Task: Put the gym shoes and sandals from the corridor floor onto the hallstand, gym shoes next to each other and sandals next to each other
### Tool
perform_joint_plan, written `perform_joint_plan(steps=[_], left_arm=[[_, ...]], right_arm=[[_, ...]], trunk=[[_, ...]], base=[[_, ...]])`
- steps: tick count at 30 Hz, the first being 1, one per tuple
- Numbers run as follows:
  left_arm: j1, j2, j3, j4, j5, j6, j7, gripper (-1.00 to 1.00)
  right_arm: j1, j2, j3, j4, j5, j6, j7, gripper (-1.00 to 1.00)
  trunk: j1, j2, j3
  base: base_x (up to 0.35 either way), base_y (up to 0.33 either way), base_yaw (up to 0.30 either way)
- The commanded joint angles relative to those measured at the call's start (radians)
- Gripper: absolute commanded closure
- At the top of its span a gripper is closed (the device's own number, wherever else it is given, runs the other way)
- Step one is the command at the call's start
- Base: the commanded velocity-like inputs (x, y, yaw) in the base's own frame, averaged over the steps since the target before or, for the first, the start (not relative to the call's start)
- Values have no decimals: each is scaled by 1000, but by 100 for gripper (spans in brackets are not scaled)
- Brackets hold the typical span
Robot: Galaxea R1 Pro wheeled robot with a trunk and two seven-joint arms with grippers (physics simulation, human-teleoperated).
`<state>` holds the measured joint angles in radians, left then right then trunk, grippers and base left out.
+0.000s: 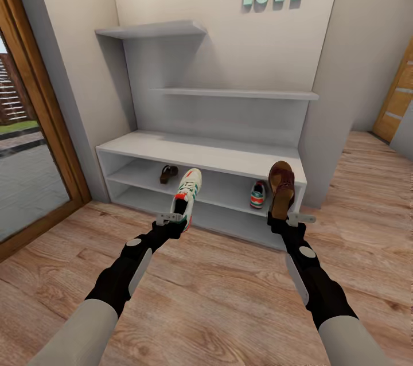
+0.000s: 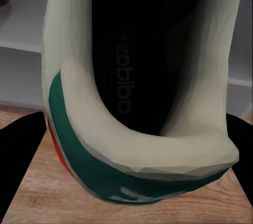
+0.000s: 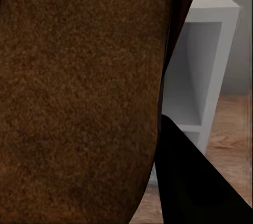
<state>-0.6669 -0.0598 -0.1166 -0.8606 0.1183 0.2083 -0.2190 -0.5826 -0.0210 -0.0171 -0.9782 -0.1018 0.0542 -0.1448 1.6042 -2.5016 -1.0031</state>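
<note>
**Both arms raised before the hallstand, one shoe each**

Both arms reach forward over the corridor floor (image 1: 218,291). Left end effector (image 1: 172,220) grasps a gym shoe (image 1: 188,189) by the heel, toe up. Right end effector (image 1: 282,218) grasps a sandal (image 1: 281,182), upright. Second sandal (image 1: 168,173) and second gym shoe (image 1: 258,194) sit on the hallstand (image 1: 201,151) upper open shelf, well apart. Fingertips hidden behind shoes.

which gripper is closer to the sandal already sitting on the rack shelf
Left. The left gripper, holding a gym shoe, sits just right of and below the sandal on the shelf. The right gripper, holding the other sandal, is far across at the hallstand's right end.
</note>
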Motion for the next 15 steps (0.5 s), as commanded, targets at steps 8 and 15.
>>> perform_joint_plan(steps=[8,15], left_arm=[[0,0,0,16,31,6,0,100],[0,1,1,18,95,4,1,100]], right_arm=[[0,-1,2,-2,-13,4,-5,100],[0,-1,2,-2,-13,4,-5,100]], trunk=[[0,0,2],[0,0,5]], base=[[0,0,-246],[0,0,-248]])
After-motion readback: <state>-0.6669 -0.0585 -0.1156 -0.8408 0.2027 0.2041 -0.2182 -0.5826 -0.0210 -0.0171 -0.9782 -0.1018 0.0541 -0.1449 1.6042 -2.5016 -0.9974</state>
